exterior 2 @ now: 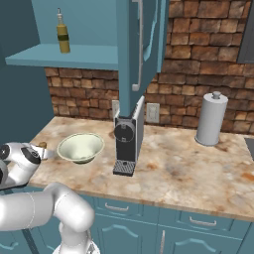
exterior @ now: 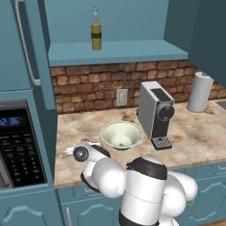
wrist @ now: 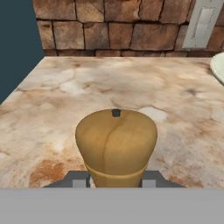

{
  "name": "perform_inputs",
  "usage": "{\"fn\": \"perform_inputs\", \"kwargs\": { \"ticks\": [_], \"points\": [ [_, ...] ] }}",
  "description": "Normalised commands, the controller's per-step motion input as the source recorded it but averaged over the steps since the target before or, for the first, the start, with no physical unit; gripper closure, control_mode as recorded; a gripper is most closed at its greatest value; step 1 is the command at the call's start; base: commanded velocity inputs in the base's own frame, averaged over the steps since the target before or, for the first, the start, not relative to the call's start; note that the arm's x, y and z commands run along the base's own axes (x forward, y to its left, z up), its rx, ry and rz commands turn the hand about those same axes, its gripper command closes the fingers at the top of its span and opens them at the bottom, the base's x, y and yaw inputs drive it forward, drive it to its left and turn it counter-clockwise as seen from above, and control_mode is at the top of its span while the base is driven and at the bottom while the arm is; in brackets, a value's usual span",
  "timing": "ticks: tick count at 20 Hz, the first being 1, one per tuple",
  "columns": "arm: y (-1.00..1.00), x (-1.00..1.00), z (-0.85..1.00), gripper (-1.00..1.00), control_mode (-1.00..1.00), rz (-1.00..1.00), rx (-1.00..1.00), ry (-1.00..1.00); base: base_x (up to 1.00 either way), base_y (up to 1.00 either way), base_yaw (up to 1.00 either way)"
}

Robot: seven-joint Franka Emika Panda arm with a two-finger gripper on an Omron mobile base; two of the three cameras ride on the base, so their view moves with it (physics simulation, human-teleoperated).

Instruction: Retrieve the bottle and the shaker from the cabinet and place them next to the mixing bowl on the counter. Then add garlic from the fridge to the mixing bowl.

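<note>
Shaker (wrist: 116, 144) first: it is a small wooden mill with a rounded knob top, probably light and rigid. The turned wood looks smooth, so it could slide in a loose grip. It should not be fragile. The best hold is probably the narrower waist just under the bulging head, where the wider top would stop it slipping down through the fingers.

In the hand view the shaker stands upright in the lower middle of the frame, on the marbled counter (wrist: 109, 87). The gripper (wrist: 114, 181) sits at the bottom edge. Its two dark fingertips (wrist: 80, 180) flank the waist, one on each side, close against the wood. Whether they press on it or have a sliver of gap I cannot tell, so the grip itself is uncertain.

In the left base view the bowl (exterior: 122, 134) sits at centre frame, with the white hand low and to its left. That puts the shaker near the bowl's left side, though apart from it. The bowl's pale rim also shows at the right edge of the hand view.

The bottle (exterior: 96, 32) stands at upper centre of that base view, on the cabinet shelf (exterior: 114, 52).
</note>
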Motion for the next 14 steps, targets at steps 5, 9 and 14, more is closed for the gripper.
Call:
{"fn": "perform_inputs", "kwargs": {
  "ticks": [5, 9, 14],
  "points": [
    [0.0, -0.01, 0.0, -1.0, -1.0, 0.0, 0.0, 0.0, 0.0, 0.0, 0.0],
    [0.0, -0.13, 0.03, -1.0, -1.0, 0.0, 0.0, 0.0, 0.0, 0.0, 0.0],
    [0.0, -0.09, 0.21, -1.0, -1.0, 0.0, 0.0, 0.0, 0.0, 0.0, 0.0]
  ]
}}
